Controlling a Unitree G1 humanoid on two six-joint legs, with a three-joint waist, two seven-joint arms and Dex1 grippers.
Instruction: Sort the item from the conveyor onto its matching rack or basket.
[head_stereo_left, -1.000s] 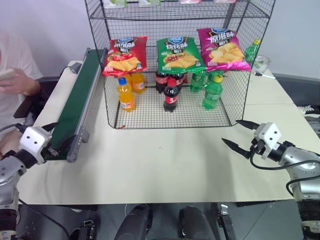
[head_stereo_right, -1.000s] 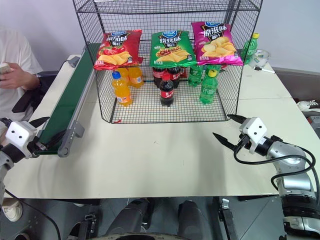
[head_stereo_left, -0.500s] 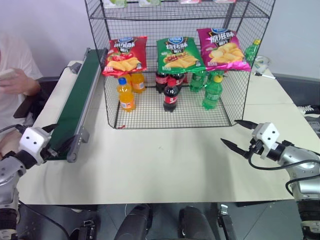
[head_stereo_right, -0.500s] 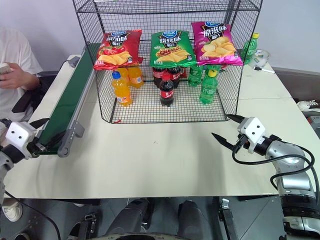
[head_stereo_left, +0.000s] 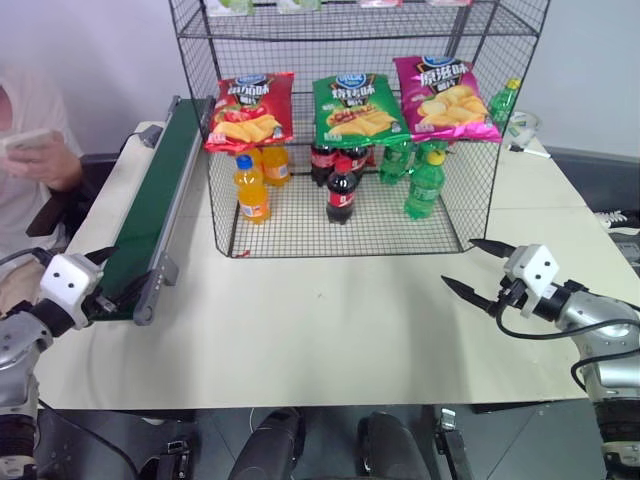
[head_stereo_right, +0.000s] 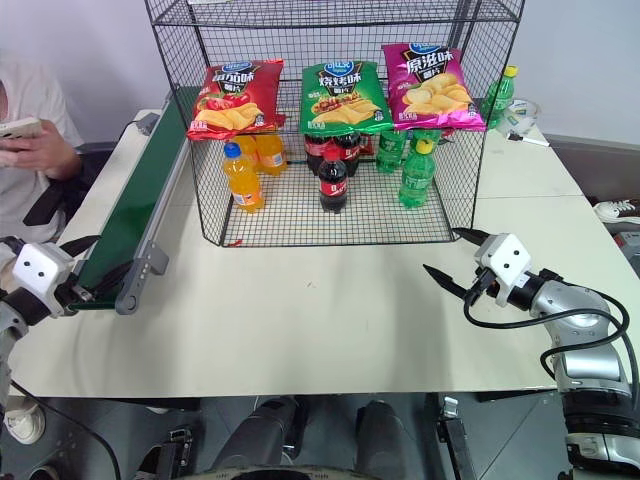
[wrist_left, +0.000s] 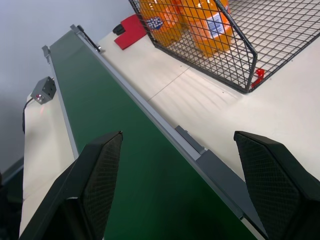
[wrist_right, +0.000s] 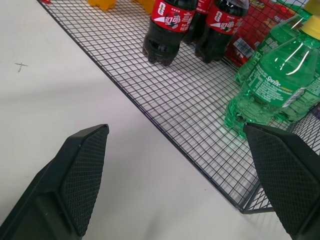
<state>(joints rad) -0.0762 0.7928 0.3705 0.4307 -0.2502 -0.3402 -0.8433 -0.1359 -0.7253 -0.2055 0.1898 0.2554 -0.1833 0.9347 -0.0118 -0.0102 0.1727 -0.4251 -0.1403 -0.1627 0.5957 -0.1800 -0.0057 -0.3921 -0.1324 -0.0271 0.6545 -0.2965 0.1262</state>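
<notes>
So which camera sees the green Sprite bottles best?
The right wrist view: the green Sprite bottles are close, label readable. Both eye views show them small, standing on the rack floor behind mesh.

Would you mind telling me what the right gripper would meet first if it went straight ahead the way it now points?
Most likely the wire rack: the open right gripper points at its front corner, and just behind the mesh stand the green soda bottles.

— Where are we?
— A lab mock-up of a shop, we think: a wire rack (head_stereo_left: 350, 120) of crisps and drinks on a table (head_stereo_left: 330, 320), conveyor (head_stereo_left: 155, 205) just beside the rack.
</notes>
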